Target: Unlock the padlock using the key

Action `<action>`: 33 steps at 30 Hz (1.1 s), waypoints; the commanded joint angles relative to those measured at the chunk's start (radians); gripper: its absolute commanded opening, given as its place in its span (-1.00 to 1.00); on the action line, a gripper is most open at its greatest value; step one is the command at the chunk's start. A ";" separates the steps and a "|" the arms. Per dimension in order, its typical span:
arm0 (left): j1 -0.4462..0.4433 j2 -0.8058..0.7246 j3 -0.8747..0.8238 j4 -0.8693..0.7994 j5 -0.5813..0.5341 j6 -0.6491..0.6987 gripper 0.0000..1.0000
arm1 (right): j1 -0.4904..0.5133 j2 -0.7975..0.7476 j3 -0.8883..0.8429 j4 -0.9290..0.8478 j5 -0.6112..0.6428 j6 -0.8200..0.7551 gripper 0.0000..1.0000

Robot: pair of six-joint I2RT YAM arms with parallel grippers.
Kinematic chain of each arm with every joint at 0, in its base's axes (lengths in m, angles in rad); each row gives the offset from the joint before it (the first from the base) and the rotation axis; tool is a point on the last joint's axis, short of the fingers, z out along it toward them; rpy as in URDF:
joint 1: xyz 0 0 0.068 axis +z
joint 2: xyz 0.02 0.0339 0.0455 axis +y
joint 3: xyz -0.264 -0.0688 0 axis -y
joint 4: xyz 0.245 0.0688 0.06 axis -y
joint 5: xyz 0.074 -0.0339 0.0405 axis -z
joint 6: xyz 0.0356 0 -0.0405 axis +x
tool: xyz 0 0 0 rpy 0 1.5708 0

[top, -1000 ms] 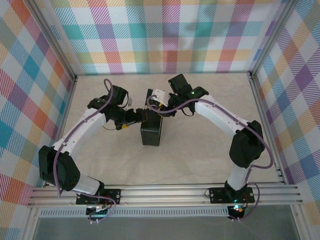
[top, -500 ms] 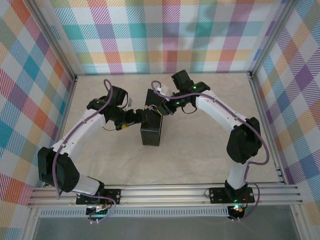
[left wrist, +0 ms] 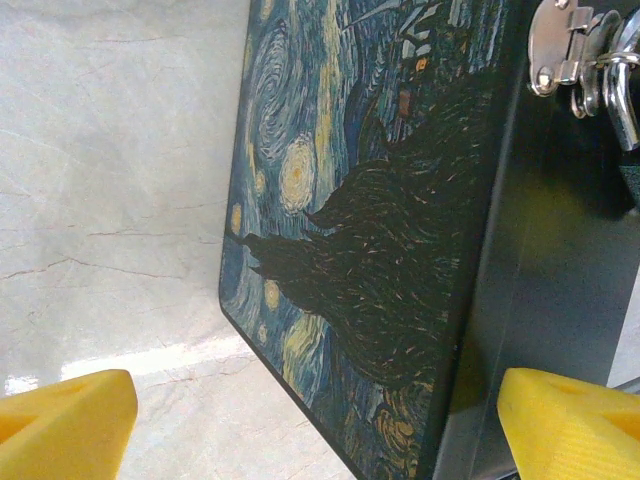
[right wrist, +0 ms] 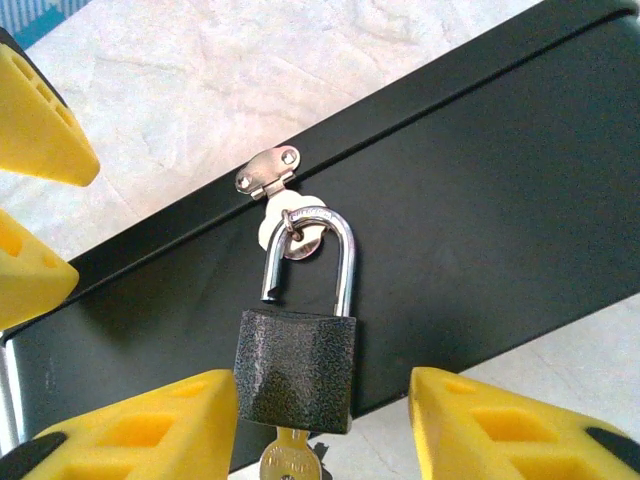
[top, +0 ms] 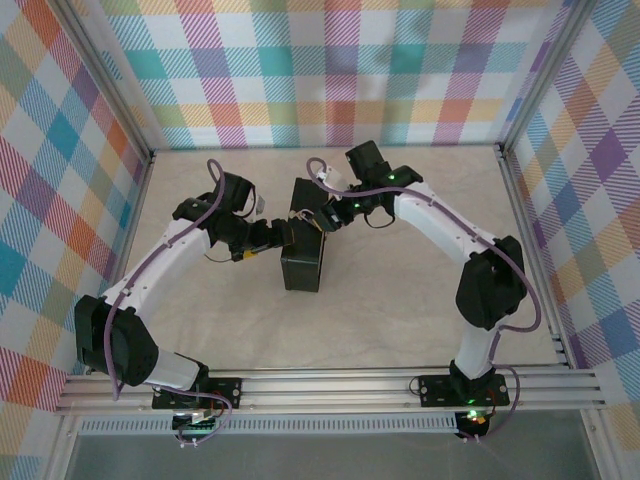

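Right gripper (right wrist: 322, 405) spread, straddling the padlock (right wrist: 296, 365) and pinching nothing; nearest of all, low in the wrist view. Between its tips, poking from the keyhole underneath: the key (right wrist: 284, 462), seated in the lock. Above that, one leg of the shackle apparently lifted clear of the body, so probably sprung already, yet hooked through the hasp (right wrist: 268, 172) on the black side of the box (right wrist: 480, 200). Beyond, pale counter (right wrist: 200, 60).

To finish well: close squarely on the flat head of the key, not on the lock body. Turn gently, without tugging down or shoving the shackle back in, then swing the free leg out of the hasp. Steady the box with the left gripper (left wrist: 318, 420) — spread wide either side of it, clamping nothing as far as can be told.

Counted: two grippers, one key, one padlock, one hasp, one box.
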 commanded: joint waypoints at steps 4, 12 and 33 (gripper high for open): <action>0.010 -0.011 0.005 -0.016 0.014 0.007 0.85 | 0.047 -0.046 0.002 0.015 0.098 -0.064 0.06; 0.011 -0.011 0.012 -0.020 0.013 0.009 0.85 | 0.073 -0.010 0.019 -0.016 0.173 -0.107 0.11; 0.012 -0.025 -0.018 -0.013 0.025 0.019 0.85 | 0.042 0.028 0.083 -0.078 0.029 0.051 -0.52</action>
